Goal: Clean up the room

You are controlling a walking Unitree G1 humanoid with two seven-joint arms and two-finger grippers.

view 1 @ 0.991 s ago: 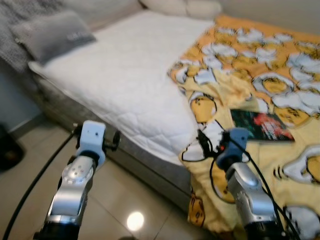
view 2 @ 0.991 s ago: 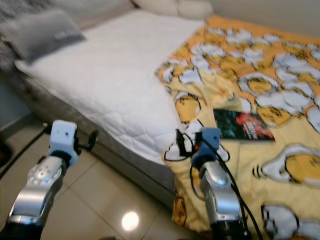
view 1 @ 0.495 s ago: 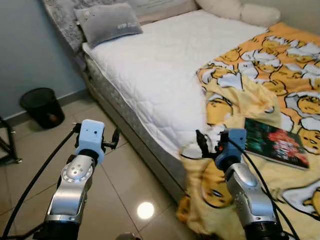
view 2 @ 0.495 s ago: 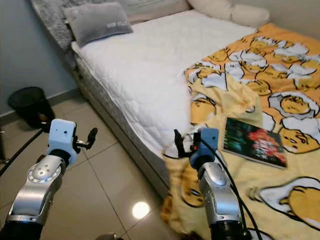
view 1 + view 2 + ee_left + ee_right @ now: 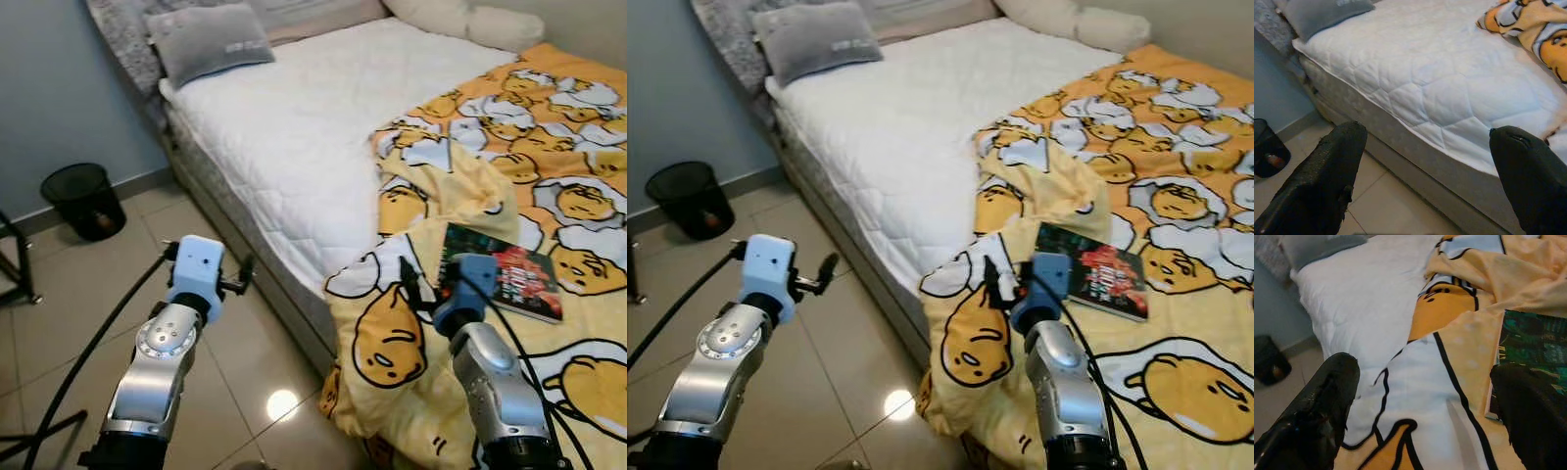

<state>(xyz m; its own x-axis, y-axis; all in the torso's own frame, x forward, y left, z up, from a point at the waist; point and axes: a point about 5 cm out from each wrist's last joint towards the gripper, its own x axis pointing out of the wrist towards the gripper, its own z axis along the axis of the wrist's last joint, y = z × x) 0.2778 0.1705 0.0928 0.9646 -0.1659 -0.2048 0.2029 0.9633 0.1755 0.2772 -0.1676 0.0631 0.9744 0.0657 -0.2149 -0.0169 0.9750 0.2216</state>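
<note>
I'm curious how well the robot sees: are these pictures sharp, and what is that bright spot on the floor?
Left eye view: fairly sharp; the bright spot is a lamp's glare on the glossy floor tiles. Right eye view: the same. Left wrist view: the bed is clear, the near black fingers soft. Right wrist view: the book looks slightly blurred.

We see a white bed [image 5: 294,137] at centre, glossy tiled floor [image 5: 69,284] lower left, blue-grey wall [image 5: 49,98] upper left.
</note>
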